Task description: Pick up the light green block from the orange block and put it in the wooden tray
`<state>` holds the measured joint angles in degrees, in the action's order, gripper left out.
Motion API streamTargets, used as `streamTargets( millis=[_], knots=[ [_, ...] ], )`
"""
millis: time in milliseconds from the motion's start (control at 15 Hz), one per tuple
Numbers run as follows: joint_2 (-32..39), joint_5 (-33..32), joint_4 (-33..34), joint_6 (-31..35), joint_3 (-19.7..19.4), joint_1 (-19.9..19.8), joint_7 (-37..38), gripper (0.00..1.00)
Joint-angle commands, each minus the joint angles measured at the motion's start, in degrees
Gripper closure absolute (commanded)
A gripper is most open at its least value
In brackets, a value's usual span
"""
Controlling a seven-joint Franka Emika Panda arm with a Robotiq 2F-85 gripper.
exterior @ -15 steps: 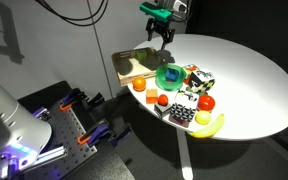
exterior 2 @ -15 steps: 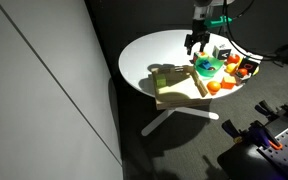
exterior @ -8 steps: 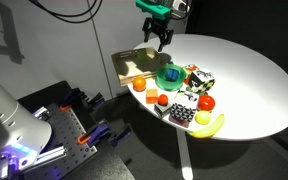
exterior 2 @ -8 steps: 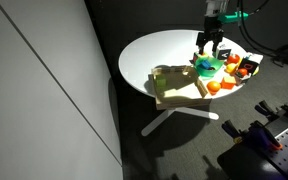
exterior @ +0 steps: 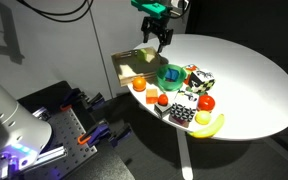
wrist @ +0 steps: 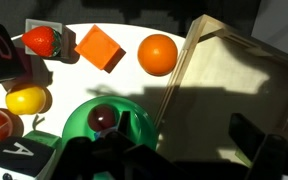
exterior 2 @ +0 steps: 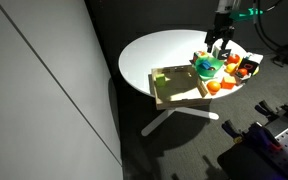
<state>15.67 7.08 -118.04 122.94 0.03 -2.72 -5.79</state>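
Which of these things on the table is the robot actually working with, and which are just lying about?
Part of the job:
orange block
wooden tray
light green block, which is in the tray

Just lying about:
green bowl
orange ball
red strawberry-like fruit
round yellow fruit
banana

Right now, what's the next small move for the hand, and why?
Probably shift the open hand from near the green bowl toward the orange block, without descending: wrist view shows that block's top bare, and the light green block is in the wooden tray.
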Motion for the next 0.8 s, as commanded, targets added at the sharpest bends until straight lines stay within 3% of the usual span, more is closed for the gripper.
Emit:
streamTargets(
  millis=[0,400,733],
  knots=[
    [-6.2,-1.5,-6.7,4.9,-0.6,0.3,0.7,0.0],
    [-13.6,-6.5,-13.5,9.6,-1.4,0.5,2.4,0.0],
    [-17.7,-11.0,-15.5,6.9,-1.4,0.4,4.1,0.0]
  ],
)
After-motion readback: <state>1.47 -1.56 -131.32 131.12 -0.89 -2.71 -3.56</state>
